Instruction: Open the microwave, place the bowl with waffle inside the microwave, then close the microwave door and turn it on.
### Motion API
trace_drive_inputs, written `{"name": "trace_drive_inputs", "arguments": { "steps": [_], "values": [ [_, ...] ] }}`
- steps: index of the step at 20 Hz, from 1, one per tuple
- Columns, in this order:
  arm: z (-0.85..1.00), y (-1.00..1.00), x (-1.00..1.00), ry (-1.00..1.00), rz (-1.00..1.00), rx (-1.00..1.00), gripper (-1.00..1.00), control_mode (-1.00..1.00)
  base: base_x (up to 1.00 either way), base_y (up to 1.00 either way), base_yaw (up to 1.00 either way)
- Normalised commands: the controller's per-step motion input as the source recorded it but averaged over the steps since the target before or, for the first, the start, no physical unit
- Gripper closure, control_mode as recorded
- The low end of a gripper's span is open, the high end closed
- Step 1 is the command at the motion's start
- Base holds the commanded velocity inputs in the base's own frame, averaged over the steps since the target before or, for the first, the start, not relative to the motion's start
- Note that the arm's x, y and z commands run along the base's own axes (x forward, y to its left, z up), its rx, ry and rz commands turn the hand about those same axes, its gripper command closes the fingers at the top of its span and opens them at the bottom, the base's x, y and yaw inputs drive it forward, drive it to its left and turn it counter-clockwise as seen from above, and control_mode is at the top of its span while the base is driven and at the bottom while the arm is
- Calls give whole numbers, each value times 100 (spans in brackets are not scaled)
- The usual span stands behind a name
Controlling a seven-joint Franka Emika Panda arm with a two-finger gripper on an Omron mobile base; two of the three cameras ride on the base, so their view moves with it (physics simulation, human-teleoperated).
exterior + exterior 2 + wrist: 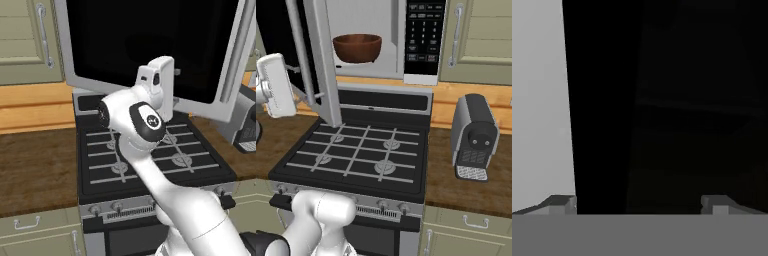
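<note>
Microwave door (318, 60): we see it swung open over the stove (356, 155).
Bowl (357, 47): sits inside the microwave (423, 40) cavity.
Pincer (639, 202): fingers spread wide apart, holding nothing, facing the door's black glass.

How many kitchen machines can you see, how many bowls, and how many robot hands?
Kitchen machines: 3, the microwave, the stove and the coffee machine.
Bowls: 1, the bowl inside the microwave.
Robot hands: 1, the gripper, open.
Total: 5
</note>
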Motion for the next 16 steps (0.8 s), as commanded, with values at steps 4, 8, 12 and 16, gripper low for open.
{"name": "trace_drive_inputs", "arguments": {
  "steps": [4, 8, 12, 16],
  "values": [
    [17, -43, 100, 6, -7, 0, -100, -100, 0, 0, 0],
    [6, -32, 93, 7, -1, 2, -100, -100, 0, 0, 0],
    [0, -14, 85, 9, 0, 2, -100, -100, 0, 0, 0],
    [0, -8, 86, 10, 4, 1, -100, -100, 0, 0, 0]
  ]
}}
